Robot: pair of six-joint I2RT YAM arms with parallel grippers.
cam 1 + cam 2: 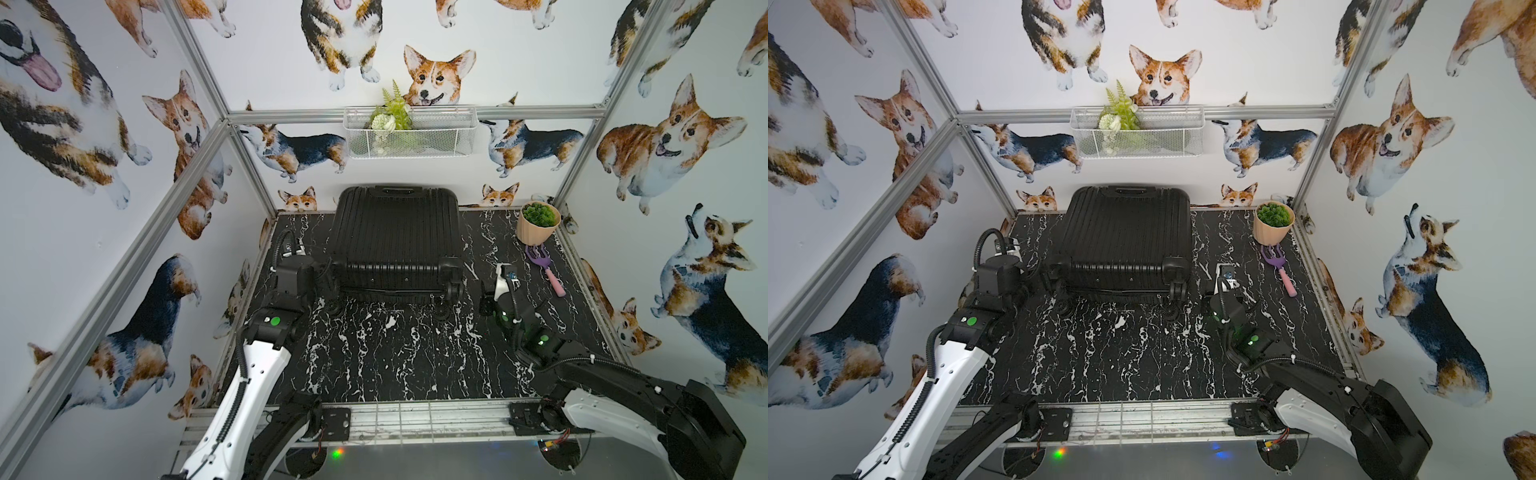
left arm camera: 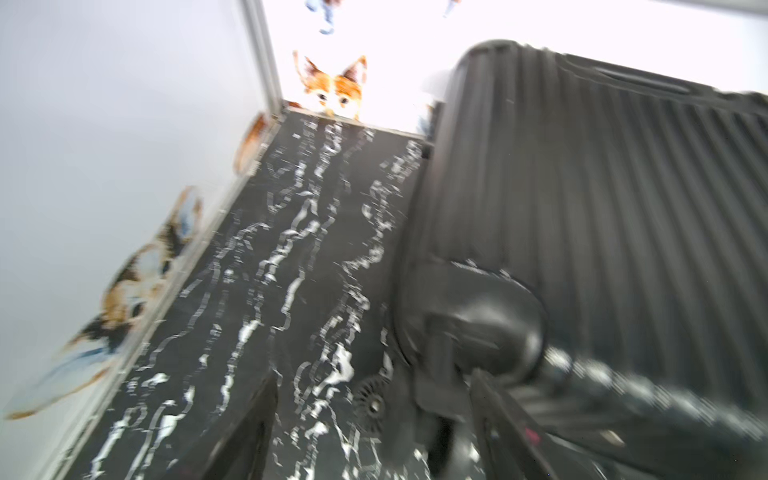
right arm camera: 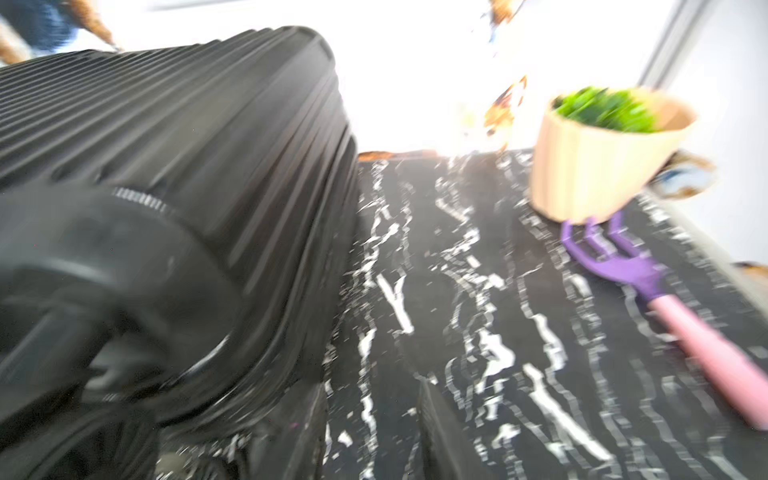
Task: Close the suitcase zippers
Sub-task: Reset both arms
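While lying lid-down, suitcase (image 1: 397,237): flat on table (image 1: 374,353).
Left gripper (image 2: 372,374): jaws apart, near a wheel (image 2: 370,405).
Right gripper (image 3: 370,386): jaws apart, empty.

There is 1 suitcase (image 1: 397,237) on 1 worktop (image 1: 374,353), with 1 handle (image 1: 401,191) showing at its far end. Its wheels (image 1: 457,287) are partly hidden, so their count cannot be told. There are 2 robot arms, the left arm (image 1: 253,374) and the right arm (image 1: 615,390). Each carries 1 claw, the left claw (image 2: 374,374) and the right claw (image 3: 372,386), 2 in all. Also in both top views: 1 potted plant (image 1: 537,226), 1 purple-and-pink garden fork (image 1: 546,268), and 1 wire basket (image 1: 436,137) holding 1 sprig of greenery (image 1: 392,112).
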